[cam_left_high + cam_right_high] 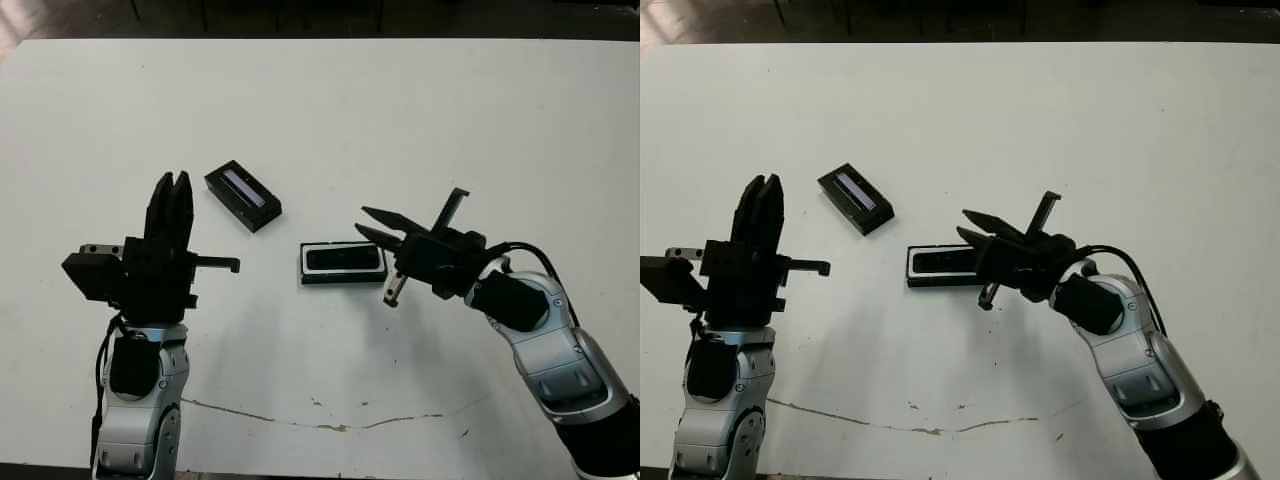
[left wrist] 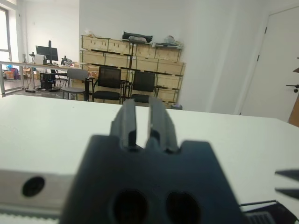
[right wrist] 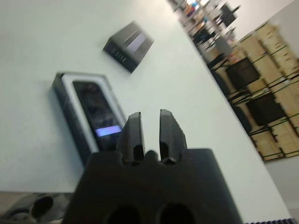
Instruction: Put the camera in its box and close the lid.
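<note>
Head views: camera (image 1: 343,259) already seated in the box (image 1: 342,277), glossy black face up inside the white lining, at mid-table. Lid (image 1: 243,196) not yet on — lying flat on the table to the far left of the box, well apart from it, pale strip up. Right gripper (image 1: 376,224) hanging just beside the box's right end, its two black fingers slightly parted with a narrow gap, holding nothing. Left gripper (image 1: 172,190) raised at the left, near the lid but clear of it, fingers pointing away toward the far edge, close together, empty. White table (image 1: 480,120) otherwise bare around the three pieces.

Left wrist view: own fingers (image 2: 125,122) rising side by side with only a thin slit between them, nothing gripped; table surface ahead, an office room with chairs and shelving beyond. Part of a black box in sight here, in the lower right corner.

Right wrist view: fingers (image 3: 133,132) a little apart, gripping nothing, poised over the box's near end; camera (image 3: 97,112) lying snug in the tray, bluish-white patch toward the gripper; lid (image 3: 129,45) beyond it, separate.

Judged from this: first half done — camera in. Left to do: pick up the lid, carry it over, seat it squarely on the box.
</note>
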